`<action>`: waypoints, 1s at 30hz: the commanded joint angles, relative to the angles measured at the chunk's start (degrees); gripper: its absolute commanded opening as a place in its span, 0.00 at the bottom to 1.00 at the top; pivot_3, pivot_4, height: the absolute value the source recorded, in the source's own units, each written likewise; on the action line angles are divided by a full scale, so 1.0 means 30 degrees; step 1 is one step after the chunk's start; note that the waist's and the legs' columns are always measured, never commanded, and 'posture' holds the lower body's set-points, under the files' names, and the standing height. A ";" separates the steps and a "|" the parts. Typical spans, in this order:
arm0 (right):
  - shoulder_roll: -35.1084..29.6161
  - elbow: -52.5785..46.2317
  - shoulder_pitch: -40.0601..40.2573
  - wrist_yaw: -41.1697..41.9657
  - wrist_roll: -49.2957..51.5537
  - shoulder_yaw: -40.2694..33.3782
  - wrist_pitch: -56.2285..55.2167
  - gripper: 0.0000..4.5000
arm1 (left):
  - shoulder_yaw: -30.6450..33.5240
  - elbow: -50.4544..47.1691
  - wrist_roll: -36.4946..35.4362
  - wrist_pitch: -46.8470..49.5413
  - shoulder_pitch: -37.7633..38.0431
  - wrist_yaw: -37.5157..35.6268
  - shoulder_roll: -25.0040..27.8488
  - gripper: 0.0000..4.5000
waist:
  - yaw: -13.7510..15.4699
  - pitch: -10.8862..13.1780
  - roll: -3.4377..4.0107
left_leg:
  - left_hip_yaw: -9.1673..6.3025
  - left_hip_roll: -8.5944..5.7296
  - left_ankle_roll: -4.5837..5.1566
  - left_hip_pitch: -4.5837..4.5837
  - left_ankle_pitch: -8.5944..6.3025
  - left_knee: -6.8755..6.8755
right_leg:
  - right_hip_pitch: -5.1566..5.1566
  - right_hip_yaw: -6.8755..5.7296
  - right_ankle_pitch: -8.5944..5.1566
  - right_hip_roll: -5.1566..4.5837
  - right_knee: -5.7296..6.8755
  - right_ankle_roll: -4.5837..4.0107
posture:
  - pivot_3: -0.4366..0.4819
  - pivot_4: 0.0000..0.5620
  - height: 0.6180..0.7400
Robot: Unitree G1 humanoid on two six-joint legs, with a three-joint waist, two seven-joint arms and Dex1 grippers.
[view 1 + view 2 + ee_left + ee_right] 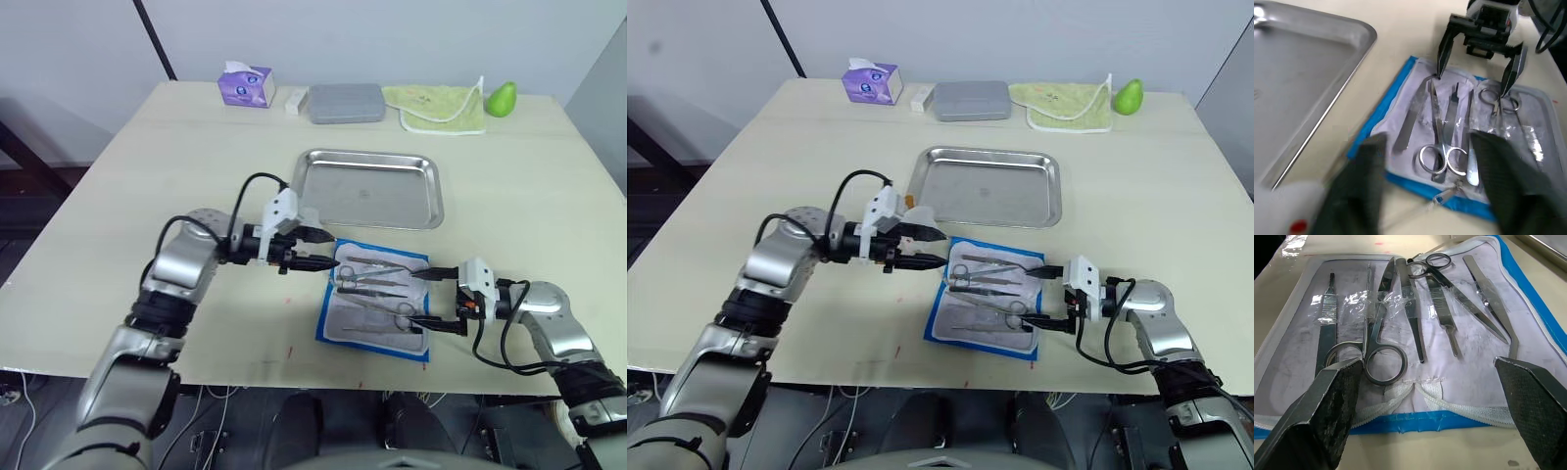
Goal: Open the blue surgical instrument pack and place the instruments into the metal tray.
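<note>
With both grippers spread wide and holding nothing, the open blue surgical instrument pack (377, 302) lies flat on the table (118, 196) between them. The right gripper (436, 300) sits at the pack's right-hand edge, its two black fingertips (1441, 62) resting at or just above the pale lining, one near a tweezer tip, the other near a scissor ring. The left gripper (318, 249) hovers at the pack's upper left corner, its fingers pointing toward the pack, beside the near rim of the metal tray (370, 188).

The pack is unfolded, blue border outward and grey-white lining up, just in front of the tray and not touching it. No writing on the pack can be read.

Instruments (1415, 308) lie side by side in the lining under clear plastic straps. The right wrist view allows a count of six:
- two slim flat handles (1327, 328);
- two pairs of ring-handled scissors or forceps, one large (1378, 340), one smaller (1442, 271);
- two tweezer-like tools.

The tray holds no instruments.

Along the far table edge stand one purple tissue box (246, 85), one grey rectangular case (346, 102), one pale green cloth (438, 106) and one green pear (502, 98); lettering on the tissue box is illegible.
</note>
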 commanded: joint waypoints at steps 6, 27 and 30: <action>-0.0120 -0.0171 0.0495 -0.0584 -0.0733 0.0290 0.0697 1.00 | -0.1635 0.2452 0.2467 -0.1879 -0.2140 0.0334 -0.1916 0.56 | -0.0003 0.0000 0.0000 | -0.0003 -0.0003 0.0000 -0.0003 0.0000 0.0001 | 0.0000 0.0003 0.0000 0.0004 0.0000 0.0001 | 0.48 0.27 1.00; -0.0118 -0.0869 0.0984 -0.1076 -0.0736 0.0394 0.1076 1.00 | -0.2377 0.6975 0.5655 -0.5509 -0.4011 0.0029 -0.3920 0.42 | -0.0041 0.0000 0.0000 | -0.0008 -0.0004 0.0001 -0.0005 0.0000 0.0000 | -0.0002 0.0005 0.0000 0.0009 0.0000 0.0001 | 0.48 0.27 1.00; -0.0112 -0.0912 0.1004 -0.1127 -0.0742 0.0389 0.1101 1.00 | -0.2023 0.6681 0.5371 -0.5776 -0.3923 -0.0083 -0.4139 0.42 | -0.0039 0.0000 0.0001 | -0.0008 -0.0004 0.0000 -0.0005 0.0000 0.0000 | -0.0002 0.0005 0.0000 0.0008 0.0000 0.0001 | 0.48 0.27 1.00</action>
